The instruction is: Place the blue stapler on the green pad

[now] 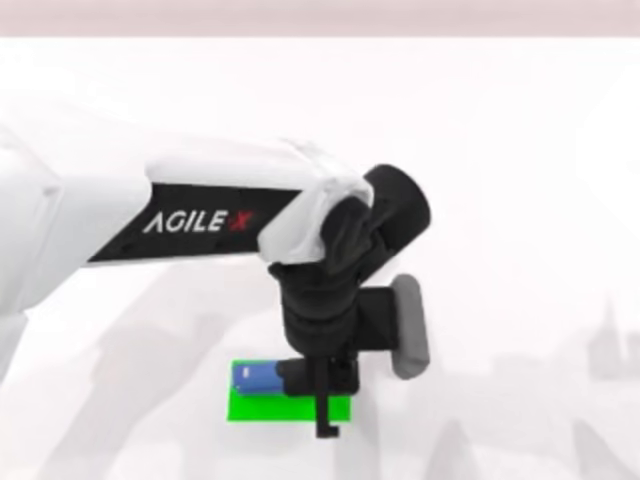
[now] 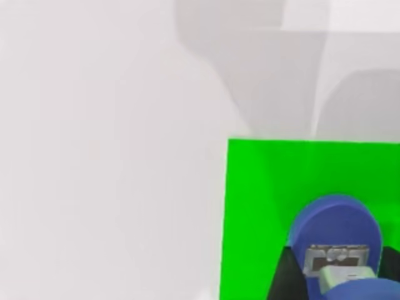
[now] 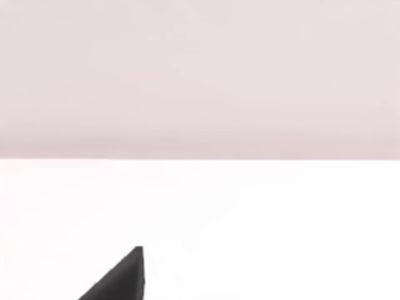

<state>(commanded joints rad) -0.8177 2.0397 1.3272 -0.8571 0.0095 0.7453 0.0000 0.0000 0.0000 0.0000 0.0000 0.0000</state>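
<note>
Top view: cam overhead, looking down at an angle across table [image 1: 520, 150]; left arm fills the left and centre. Left wrist view: cam close above table, facing down and along it, green pad [image 2: 269, 206] and blue stapler [image 2: 334, 228] very near lens. Shared w/ top view: green pad [image 1: 290, 407], blue stapler [image 1: 256, 377]. Right wrist view: cam low, facing across bare table to back wall; no overlap seen w/ other views.

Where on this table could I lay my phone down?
Nearly anywhere: the white table is bare right of and beyond the green pad. Only the pad is crowded, with the left gripper over it holding the blue stapler.
</note>
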